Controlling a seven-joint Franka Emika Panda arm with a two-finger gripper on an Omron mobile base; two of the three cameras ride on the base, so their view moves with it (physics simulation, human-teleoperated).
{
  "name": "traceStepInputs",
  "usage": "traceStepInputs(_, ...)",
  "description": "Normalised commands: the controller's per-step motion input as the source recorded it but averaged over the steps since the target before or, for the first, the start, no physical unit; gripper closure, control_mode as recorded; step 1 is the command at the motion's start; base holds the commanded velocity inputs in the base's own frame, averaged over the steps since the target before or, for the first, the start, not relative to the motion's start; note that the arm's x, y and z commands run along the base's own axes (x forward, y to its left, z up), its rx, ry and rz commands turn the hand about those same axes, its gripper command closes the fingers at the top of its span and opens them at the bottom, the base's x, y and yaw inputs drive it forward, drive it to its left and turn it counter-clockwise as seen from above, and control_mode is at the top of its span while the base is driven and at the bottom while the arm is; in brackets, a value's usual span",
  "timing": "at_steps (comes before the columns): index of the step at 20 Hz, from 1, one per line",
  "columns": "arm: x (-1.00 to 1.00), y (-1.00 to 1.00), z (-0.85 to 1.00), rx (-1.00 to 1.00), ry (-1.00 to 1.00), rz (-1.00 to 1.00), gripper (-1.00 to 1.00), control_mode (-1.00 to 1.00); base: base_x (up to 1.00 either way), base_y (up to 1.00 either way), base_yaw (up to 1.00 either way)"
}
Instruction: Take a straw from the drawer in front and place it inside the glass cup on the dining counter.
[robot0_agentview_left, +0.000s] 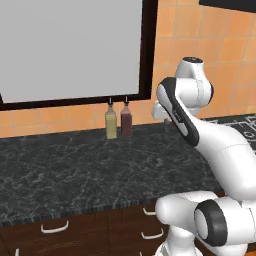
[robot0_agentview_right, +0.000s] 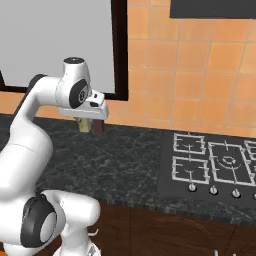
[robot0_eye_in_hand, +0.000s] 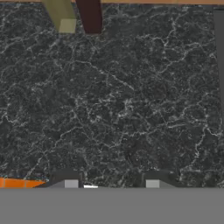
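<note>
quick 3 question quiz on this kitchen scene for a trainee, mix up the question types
1. True or false: the two bottles stand side by side at the back of the black granite counter, against the tiled wall.
2. Which bottle is on the left in the left base view? A) the yellow-green bottle B) the dark red bottle
3. Fill in: in the right base view, the appliance set into the counter on the right is a ____.

Key:
1. True.
2. A.
3. Gas hob, with knobs along its front.
</note>
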Motion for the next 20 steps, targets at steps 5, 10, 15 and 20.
traceStepInputs(5,-0.01,0.0,0.0,0.0,0.0,0.0,-1.0,1.0,-0.62,0.0,0.0)
traceStepInputs(10,0.0,0.0,0.0,0.0,0.0,0.0,-1.0,1.0,-0.71,-0.11,0.08)
traceStepInputs(15,0.0,0.0,0.0,0.0,0.0,0.0,-1.0,1.0,0.05,-0.58,0.5)
traceStepInputs(20,0.0,0.0,0.0,0.0,0.0,0.0,-1.0,1.0,0.06,-0.57,0.66)
